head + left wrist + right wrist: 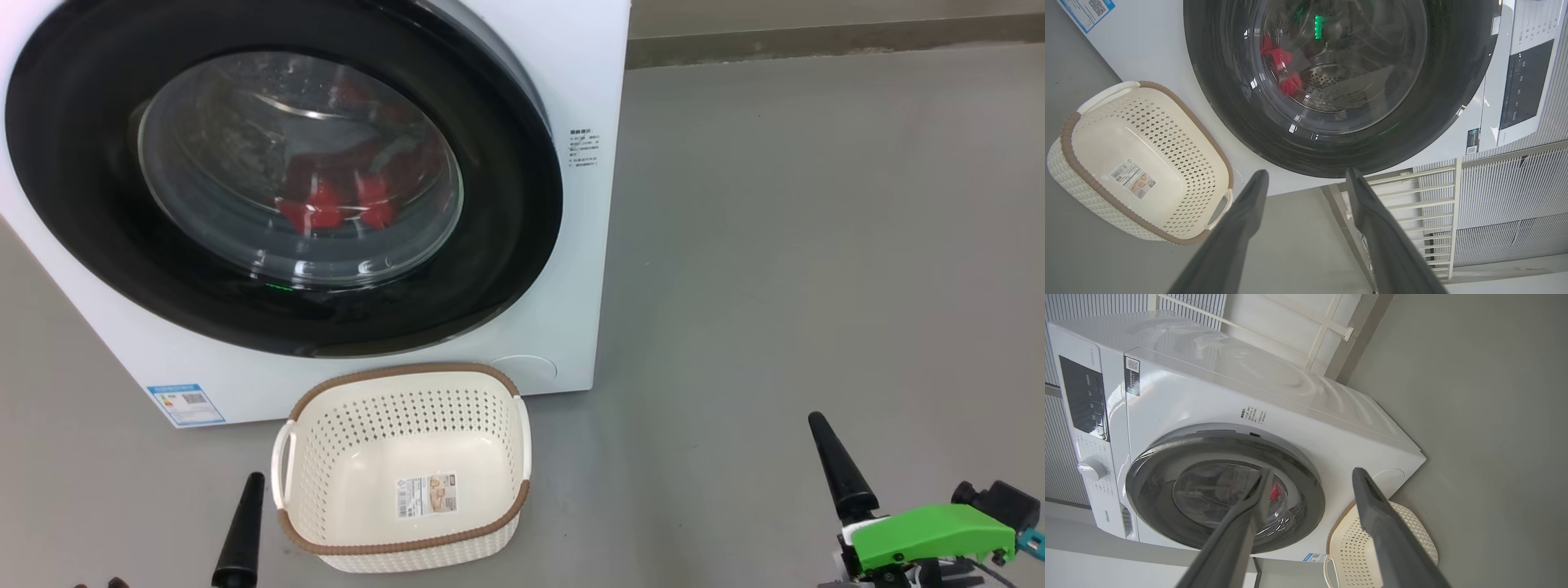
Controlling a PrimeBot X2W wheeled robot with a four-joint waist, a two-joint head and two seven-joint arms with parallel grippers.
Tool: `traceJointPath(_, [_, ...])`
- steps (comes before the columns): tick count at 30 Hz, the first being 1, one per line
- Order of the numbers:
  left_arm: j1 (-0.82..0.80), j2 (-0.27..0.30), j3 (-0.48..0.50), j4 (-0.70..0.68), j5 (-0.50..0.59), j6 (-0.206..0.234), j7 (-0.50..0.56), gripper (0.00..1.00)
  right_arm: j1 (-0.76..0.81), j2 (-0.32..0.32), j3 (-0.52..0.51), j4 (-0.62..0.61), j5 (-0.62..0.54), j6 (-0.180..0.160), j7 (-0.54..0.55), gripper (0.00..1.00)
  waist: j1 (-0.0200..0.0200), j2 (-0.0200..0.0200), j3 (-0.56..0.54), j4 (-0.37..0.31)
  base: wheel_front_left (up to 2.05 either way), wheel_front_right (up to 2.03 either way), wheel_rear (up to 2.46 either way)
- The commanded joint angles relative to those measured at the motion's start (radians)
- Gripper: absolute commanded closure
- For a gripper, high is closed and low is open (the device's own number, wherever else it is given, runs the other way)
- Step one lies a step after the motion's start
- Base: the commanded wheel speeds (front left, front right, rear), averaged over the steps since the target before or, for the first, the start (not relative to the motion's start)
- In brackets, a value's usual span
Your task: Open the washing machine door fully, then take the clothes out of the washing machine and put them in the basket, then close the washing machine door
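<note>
The white washing machine (575,90) stands at the upper left on the floor. Its round washing machine door (82,204), black-rimmed with a glass bowl, lies against the front. Red clothes (326,208) show through the glass inside the drum. The cream basket (408,369) with a brown rim sits empty on the floor just in front of the machine, a sticker on its bottom. My left gripper (1306,173) is open and empty, one finger (241,531) just left of the basket. My right gripper (1312,471) is open and empty, its finger (841,469) well to the right of the basket.
Bare grey floor (816,245) spreads to the right of the machine. A blue label (186,404) marks the machine's lower front. The control panel (1086,400) and a knob (1092,469) sit above the door. A white railing (1412,196) stands beside the machine.
</note>
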Motion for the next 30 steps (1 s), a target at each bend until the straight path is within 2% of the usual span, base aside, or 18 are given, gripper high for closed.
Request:
traceJointPath(1, [-0.022, 0.014, 0.015, -0.033, 0.036, -0.002, -0.012, 0.00, -0.054, -0.013, 0.019, -0.027, -0.042, 0.000, -0.015, 0.00, -0.0002, 0.0000, -0.001, -0.001, 0.00, 0.00, 0.00])
traceJointPath(21, [-0.019, 0.016, 0.021, -0.059, 0.277, -0.003, -0.069, 0.00, -0.076, -0.017, 0.077, -0.030, -0.275, 0.000, -0.070, 0.00, -0.0002, 0.0000, -0.008, -0.011, 0.00, 0.00, 0.00])
traceJointPath(30, [-0.017, 0.018, 0.039, -0.071, 0.433, -0.004, -0.098, 0.00, -0.088, -0.020, 0.093, -0.035, -0.408, 0.000, -0.100, 0.00, -0.0002, 0.0000, -0.009, -0.015, 0.00, 0.00, 0.00])
